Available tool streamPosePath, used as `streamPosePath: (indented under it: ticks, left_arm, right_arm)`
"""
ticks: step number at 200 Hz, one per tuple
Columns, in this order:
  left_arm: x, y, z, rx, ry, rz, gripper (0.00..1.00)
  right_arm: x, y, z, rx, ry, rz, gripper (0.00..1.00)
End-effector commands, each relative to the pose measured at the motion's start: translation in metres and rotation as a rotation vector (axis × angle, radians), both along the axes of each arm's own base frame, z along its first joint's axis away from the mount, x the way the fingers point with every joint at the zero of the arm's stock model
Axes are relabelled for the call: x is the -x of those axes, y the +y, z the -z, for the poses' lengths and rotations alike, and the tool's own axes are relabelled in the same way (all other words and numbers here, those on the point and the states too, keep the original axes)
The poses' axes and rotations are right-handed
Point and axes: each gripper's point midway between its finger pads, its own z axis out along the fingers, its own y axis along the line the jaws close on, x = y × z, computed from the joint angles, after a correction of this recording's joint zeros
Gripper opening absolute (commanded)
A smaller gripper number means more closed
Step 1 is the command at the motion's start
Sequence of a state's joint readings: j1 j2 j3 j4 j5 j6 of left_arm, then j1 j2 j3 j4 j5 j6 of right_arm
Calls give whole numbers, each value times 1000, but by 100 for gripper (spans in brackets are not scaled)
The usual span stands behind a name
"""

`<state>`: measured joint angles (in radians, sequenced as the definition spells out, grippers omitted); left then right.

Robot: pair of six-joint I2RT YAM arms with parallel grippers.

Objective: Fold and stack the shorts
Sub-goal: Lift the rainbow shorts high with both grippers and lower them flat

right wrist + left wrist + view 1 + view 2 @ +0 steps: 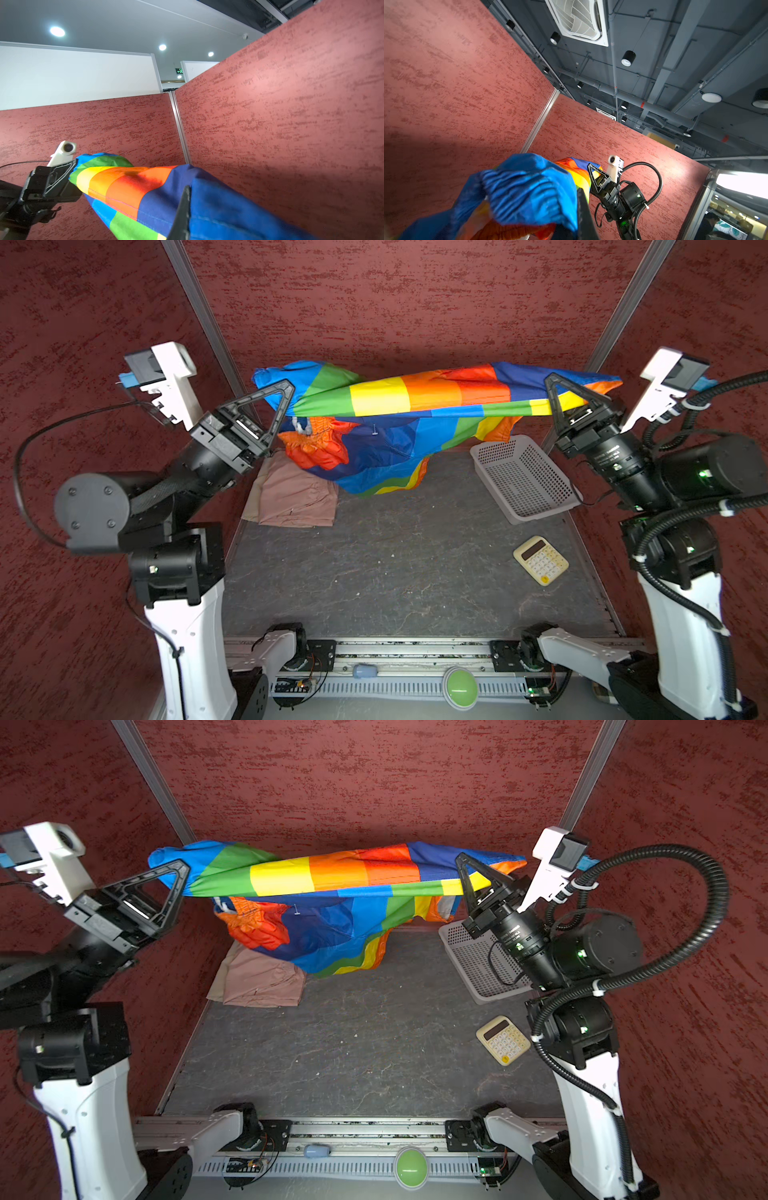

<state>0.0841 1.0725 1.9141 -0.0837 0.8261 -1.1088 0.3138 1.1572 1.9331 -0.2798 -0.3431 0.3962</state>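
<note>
My left end effector [287,404] and right end effector [553,401] clamp the rainbow shorts [415,396] taut crosswise above the bench [395,564], pink shorts [297,497] nearer my left.

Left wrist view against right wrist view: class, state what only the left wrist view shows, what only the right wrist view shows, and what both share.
Left wrist only: a ceiling vent, grey pipes and the right arm's camera.
Right wrist only: a green exit sign, white panels and the left arm's camera.
Both: the rainbow shorts, held in the air between the left end effector and the right end effector, both shut on them, and the red walls.
</note>
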Motion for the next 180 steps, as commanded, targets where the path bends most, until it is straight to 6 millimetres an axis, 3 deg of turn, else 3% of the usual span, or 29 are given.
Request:
streamPosePath:
  ticks: [1,23,29,51,68,83,102,132,151,180]
  left_arm:
    - [-95,47,29,131,204,-233,0]
    - [-155,54,75,141,357,-218,0]
    - [-174,56,93,143,412,-217,0]
    - [-234,63,172,154,600,-204,0]
    - [-272,65,243,148,740,-185,0]
    - [-299,68,309,149,862,-172,0]
    - [-322,72,378,156,979,-161,0]
    - [-343,76,457,118,1101,-169,0]
    - [-350,78,482,123,1138,-157,0]
    - [-351,81,479,126,1125,-162,0]
  right_arm:
    - [-72,-52,23,50,128,381,0]
    - [-138,-52,56,101,280,366,0]
    - [-175,-49,84,115,367,340,0]
    - [-256,-40,175,143,605,252,0]
    - [-303,-29,256,192,765,204,0]
    - [-331,-26,314,213,864,188,0]
    - [-351,-21,365,223,937,168,0]
    - [-362,-19,407,261,996,154,0]
    - [-357,-19,422,283,1017,150,0]
    - [-339,-27,454,302,1093,184,4]
